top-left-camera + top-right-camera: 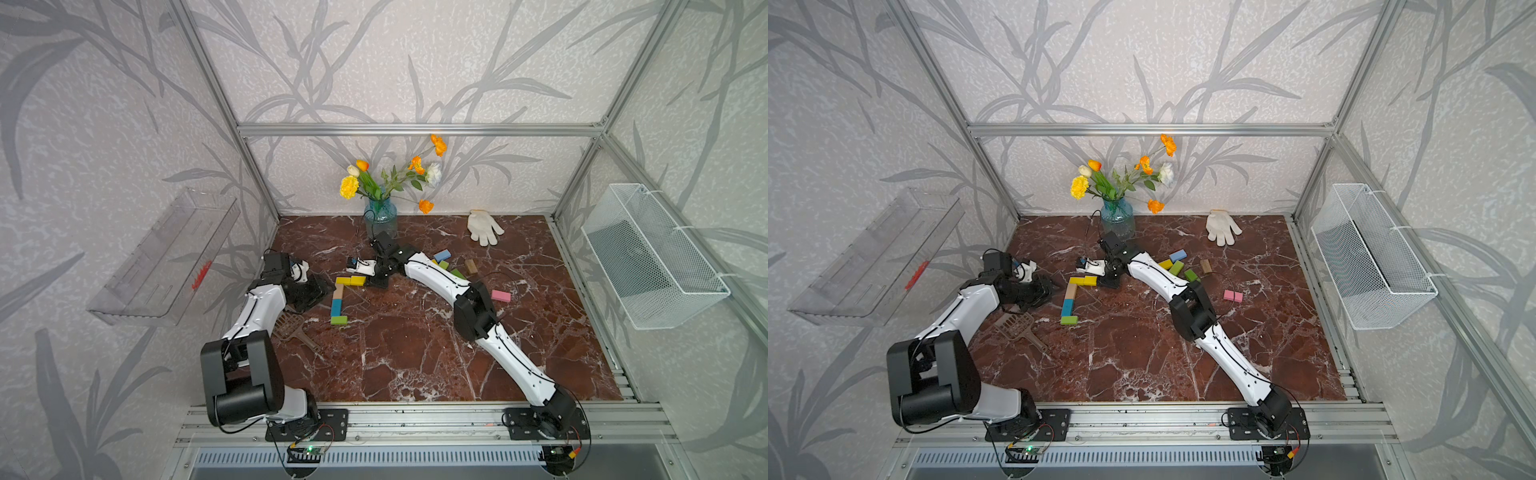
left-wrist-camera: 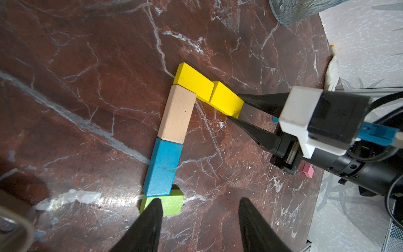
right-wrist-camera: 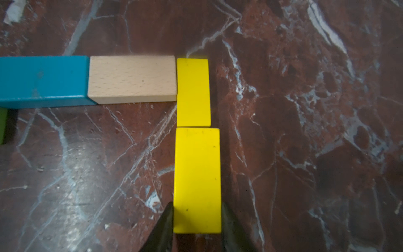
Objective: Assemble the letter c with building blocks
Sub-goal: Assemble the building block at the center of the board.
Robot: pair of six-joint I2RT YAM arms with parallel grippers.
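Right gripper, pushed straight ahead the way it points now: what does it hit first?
The right gripper is shut on a yellow block, whose leading end seems to touch the corner yellow block. That corner block would be met first, by the held block rather than by the fingers.

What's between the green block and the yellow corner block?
Two blocks end to end: the blue block beside the green block, then the tan block meeting the yellow corner block; left wrist view.

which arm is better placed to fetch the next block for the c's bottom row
Right. The loose blocks lie beside the right arm, likely close once the right gripper releases its yellow block. The left gripper, open, hangs by the green block, far from them.
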